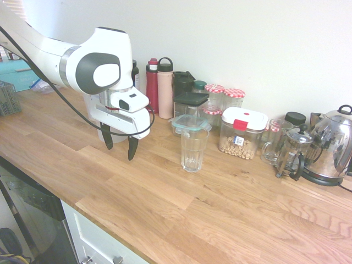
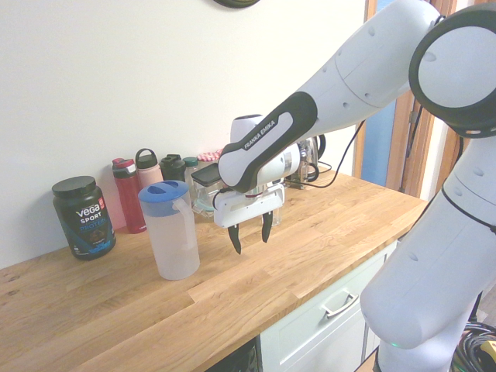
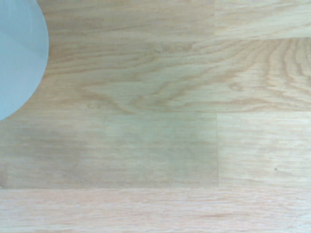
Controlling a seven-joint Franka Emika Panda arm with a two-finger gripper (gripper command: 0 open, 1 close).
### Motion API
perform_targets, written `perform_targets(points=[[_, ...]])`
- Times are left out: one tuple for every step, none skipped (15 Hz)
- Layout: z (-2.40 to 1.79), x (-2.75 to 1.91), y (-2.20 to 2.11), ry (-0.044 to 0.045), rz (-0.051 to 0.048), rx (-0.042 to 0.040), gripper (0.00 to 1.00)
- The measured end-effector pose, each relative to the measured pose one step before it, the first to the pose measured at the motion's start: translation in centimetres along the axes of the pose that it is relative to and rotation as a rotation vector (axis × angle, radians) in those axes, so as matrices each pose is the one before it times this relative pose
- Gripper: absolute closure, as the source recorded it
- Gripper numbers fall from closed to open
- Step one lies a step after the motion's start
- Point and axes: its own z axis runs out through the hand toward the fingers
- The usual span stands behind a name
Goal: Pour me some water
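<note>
A frosted plastic jug (image 2: pixel 171 240) with a blue lid (image 2: pixel 163 192) stands upright on the wooden counter (image 2: pixel 256 287). I cannot make out the water through its frosted wall. My gripper (image 2: pixel 250 242) hangs just above the counter beside the jug, fingers pointing down and open, holding nothing. In the first exterior view the gripper (image 1: pixel 120 149) hides most of the jug. An empty clear drinking glass (image 1: pixel 193 148) stands on the counter a short way from the gripper, on the side away from the jug. The wrist view shows bare wood and an edge of the frosted jug (image 3: pixel 17 53).
Along the wall stand a red bottle (image 1: pixel 152 85), a pink bottle (image 1: pixel 165 88), several jars, a white-lidded food box (image 1: pixel 242 132), a French press (image 1: pixel 294 151) and a steel kettle (image 1: pixel 333 146). A dark Vega tub (image 2: pixel 84 217) stands behind the jug. The counter's front edge (image 1: pixel 110 220) is near.
</note>
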Motion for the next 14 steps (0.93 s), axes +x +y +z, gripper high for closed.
perform_targets(points=[[0.018, 0.026, 0.026, -0.00051, -0.00053, -0.00011, 0.00], [-0.012, 0.091, 0.067, 0.00165, -0.00165, 0.00239, 0.00], [-0.272, 0.097, -0.095, 0.01548, -0.00276, 0.01006, 0.00], [-0.517, -0.050, -0.173, 0.01911, -0.00421, 0.01097, 0.00], [-0.788, -0.271, -0.264, 0.01800, -0.00341, 0.01495, 0.00], [-1.065, -0.391, -0.264, 0.01970, -0.00722, 0.01701, 0.00], [-1.319, -0.608, -0.355, 0.02002, -0.01240, 0.01898, 0.00], [-1.265, -0.804, -0.390, 0.01393, -0.01625, 0.01554, 0.00], [-1.288, -0.948, -0.456, 0.01064, -0.01727, 0.01733, 0.00], [-1.269, -1.014, -0.537, 0.01090, -0.01787, 0.02071, 0.00], [-1.310, -0.941, -0.586, 0.01375, -0.01324, 0.03015, 0.00], [-1.160, -0.742, -0.651, 0.02167, -0.01131, 0.03154, 0.00], [-0.931, -0.730, -0.801, 0.02715, -0.01132, 0.03208, 0.00], [-0.612, -0.871, -0.881, 0.02260, -0.01480, 0.02372, 0.00]])
